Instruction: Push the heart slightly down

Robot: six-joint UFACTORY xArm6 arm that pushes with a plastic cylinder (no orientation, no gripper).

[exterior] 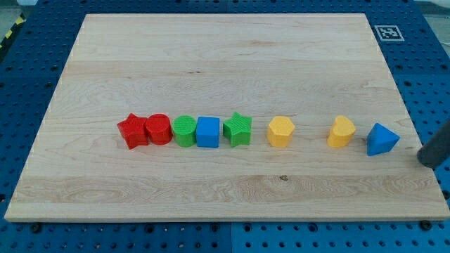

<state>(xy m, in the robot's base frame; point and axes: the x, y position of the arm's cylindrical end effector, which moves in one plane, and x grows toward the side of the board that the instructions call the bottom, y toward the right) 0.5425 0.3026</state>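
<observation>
Camera view: eight blocks, one yellow heart point(342, 131)

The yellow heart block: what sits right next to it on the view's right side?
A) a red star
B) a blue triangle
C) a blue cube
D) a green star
B: the yellow heart has the blue triangle just to its right in the view, near the board's right edge; my tip is further right, beyond the triangle.
</observation>
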